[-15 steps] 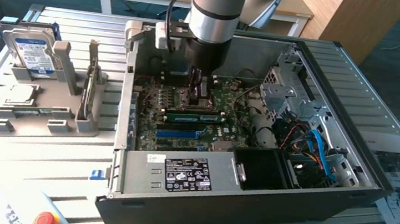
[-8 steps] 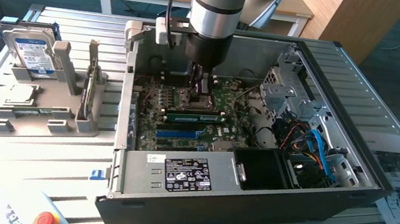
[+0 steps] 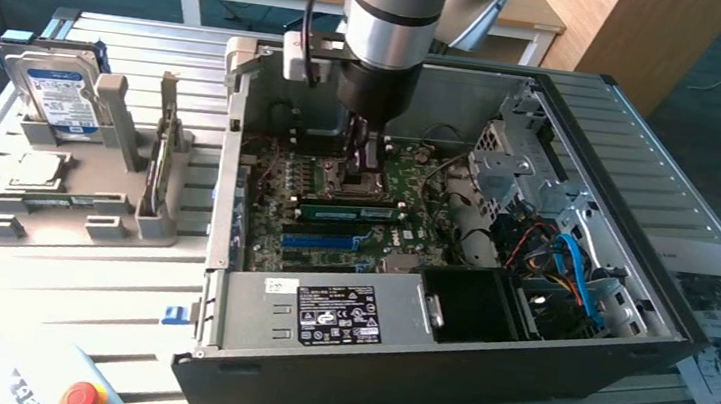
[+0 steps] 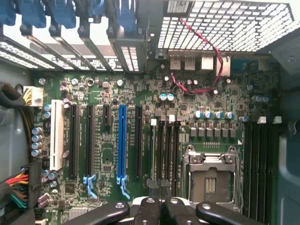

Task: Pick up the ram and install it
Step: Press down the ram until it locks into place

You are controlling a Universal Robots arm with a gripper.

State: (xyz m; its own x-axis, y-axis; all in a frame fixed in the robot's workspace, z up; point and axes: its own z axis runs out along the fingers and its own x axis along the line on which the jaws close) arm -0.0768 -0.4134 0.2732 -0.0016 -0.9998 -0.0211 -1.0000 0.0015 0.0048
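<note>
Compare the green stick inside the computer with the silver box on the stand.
The ram is a thin green strip; the hard drive is a silver box with a blue-white label. The ram sits inside the case below the gripper; the hard drive stands in a grey holder outside it.

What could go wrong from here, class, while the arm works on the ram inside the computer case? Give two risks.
1. The gripper sits just above the ram at the memory slots. If the stick is not lined up with its slot, pressing down could bend it or strain the motherboard.
2. The open processor socket lies right beside those slots. A sideways slip might knock it.
</note>
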